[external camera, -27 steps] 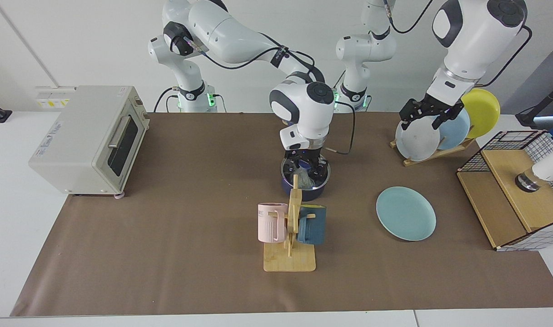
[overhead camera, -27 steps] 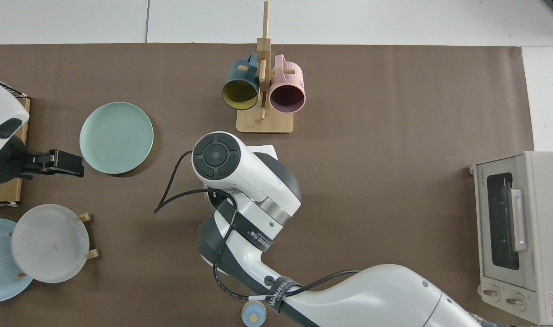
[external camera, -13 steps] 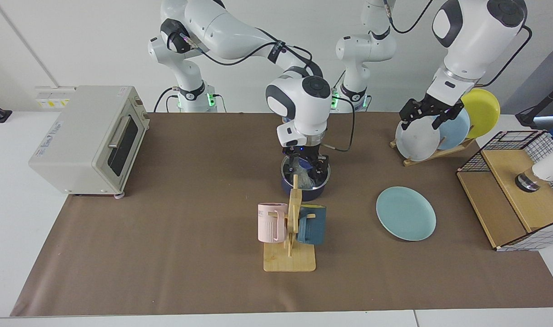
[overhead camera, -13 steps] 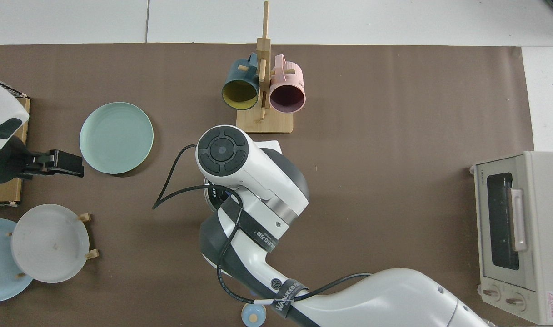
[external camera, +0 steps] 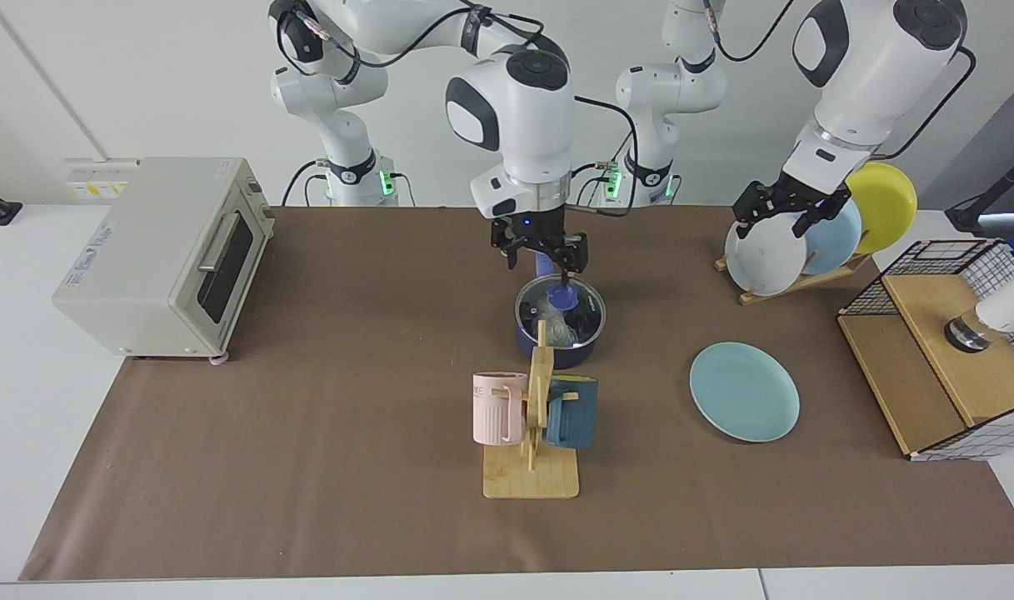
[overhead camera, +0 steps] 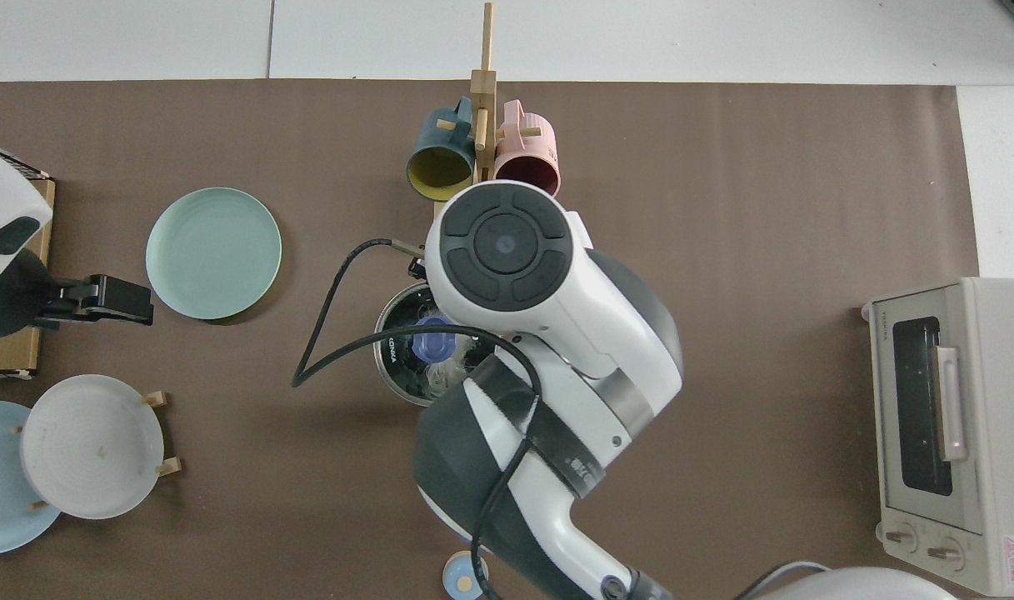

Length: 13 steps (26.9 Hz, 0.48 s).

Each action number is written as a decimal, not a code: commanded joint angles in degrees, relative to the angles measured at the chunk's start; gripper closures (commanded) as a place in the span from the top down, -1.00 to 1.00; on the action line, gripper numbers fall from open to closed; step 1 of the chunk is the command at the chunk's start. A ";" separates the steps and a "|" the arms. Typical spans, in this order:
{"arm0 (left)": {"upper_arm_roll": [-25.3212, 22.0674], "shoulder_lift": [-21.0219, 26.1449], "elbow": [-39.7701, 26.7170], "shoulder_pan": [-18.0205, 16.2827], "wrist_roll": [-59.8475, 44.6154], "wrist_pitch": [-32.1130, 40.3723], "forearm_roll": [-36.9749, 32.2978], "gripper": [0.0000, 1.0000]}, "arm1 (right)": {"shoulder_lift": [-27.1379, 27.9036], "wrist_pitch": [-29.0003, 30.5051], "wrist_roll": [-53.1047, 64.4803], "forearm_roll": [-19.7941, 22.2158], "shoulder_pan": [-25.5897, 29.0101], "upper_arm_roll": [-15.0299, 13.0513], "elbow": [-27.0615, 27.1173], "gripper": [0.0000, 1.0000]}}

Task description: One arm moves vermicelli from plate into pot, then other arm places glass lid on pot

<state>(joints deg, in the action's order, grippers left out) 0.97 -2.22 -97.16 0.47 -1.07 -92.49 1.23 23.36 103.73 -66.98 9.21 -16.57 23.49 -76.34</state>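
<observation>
Clear glass lid [external camera: 560, 310] with a bright metal rim and a glossy blue plastic knob [overhead camera: 433, 345] sits on the dark enamelled pot [external camera: 556, 348] — my glossy white plastic shells above it. Beneath, a matt brown paper-like table cover [external camera: 307, 433]; the teal plate [external camera: 745, 392] looks smooth, satin — the mug rack [external camera: 533, 467] pale bare wood.

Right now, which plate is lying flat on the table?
The teal-green plate. It lies flat on the brown mat, while the white plate, pale blue plate and yellow plate stand upright in the wooden rack.
</observation>
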 commanded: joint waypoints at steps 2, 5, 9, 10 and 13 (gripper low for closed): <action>0.08 -0.77 -0.31 0.06 -0.86 0.38 -1.14 1.00 | -10.26 0.16 13.70 -4.64 4.35 -3.35 -12.07 1.00; 0.08 -0.77 -0.31 0.06 -0.86 0.38 -1.14 1.00 | -14.47 -0.28 21.42 -6.48 4.18 -7.56 -16.81 1.00; 0.08 -0.77 -0.31 0.06 -0.86 0.29 -1.14 1.00 | -19.40 -0.02 30.40 -6.75 4.26 -12.75 -22.09 1.00; 0.08 -0.77 -0.31 0.06 -0.86 0.38 -1.14 1.00 | -20.28 -0.28 32.07 -6.75 4.26 -13.89 -22.71 1.00; 0.08 -0.77 -0.31 0.06 -0.86 0.38 -1.14 1.00 | -22.91 -0.28 37.70 -6.75 4.26 -17.15 -25.60 1.00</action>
<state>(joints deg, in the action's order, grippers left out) 0.98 -2.22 -97.16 0.46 -1.08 -92.49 1.23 7.60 102.82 -38.26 4.19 -13.02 10.24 -93.66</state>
